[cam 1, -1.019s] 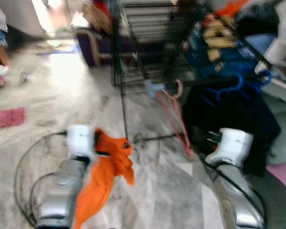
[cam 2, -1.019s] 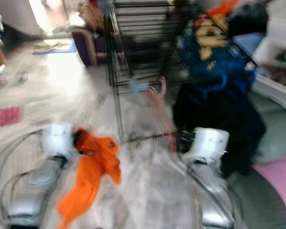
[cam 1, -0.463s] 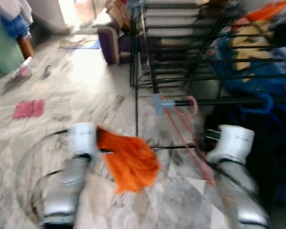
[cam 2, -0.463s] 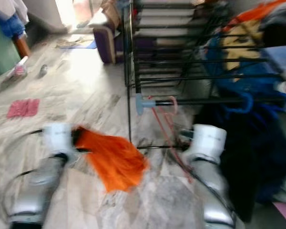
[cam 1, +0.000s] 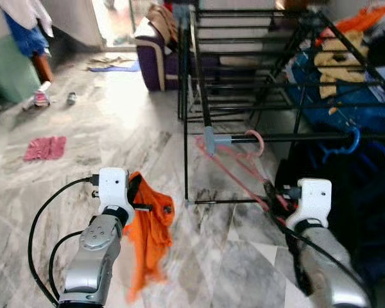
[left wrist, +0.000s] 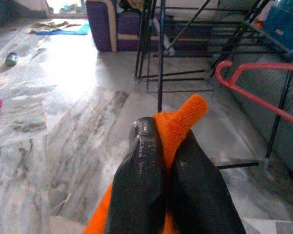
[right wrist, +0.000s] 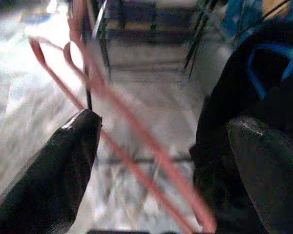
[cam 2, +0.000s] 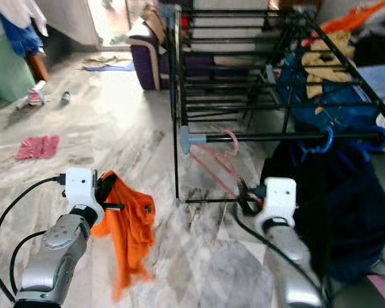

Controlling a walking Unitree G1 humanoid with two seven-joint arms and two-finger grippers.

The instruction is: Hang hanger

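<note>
A black metal drying rack [cam 1: 244, 77] with horizontal bars stands on the grey-veined marble floor [cam 1: 115, 128]. From its upper front rail [cam 1: 289, 136] a thin pink plastic hanger [cam 1: 234, 168] is suspended by its hook, just beside the pale blue joint at the rail's end; the body of the hanger slants down towards the right arm. The right gripper [right wrist: 161, 141] is near the lower end of this hanger, its two black fingers [right wrist: 73, 165] spread wide apart and released, with the pink bars of the hanger passing through the gap between them; whether a finger touches the hanger cannot be told, since the wrist picture is blurred. Further along the same rail hang blue plastic hangers [cam 1: 346, 142] carrying a dark navy garment [cam 1: 346, 192], which drapes just beside the right arm.

The left gripper [left wrist: 166, 161] is held well above the floor, its fingers [left wrist: 141, 170] clenched tight on a bright orange knitted cloth [cam 1: 147, 231], which hangs down limply from them beside the silver forearm. A knitted corner of the cloth pokes up between the fingertips in the left wrist view.

On the floor well apart to the left lies a small pink cloth [cam 1: 45, 147]. A purple sofa [cam 1: 157, 54] sits behind the rack, and yellow and blue laundry [cam 1: 337, 64] lies in a heap beyond the rack's bars at the right
</note>
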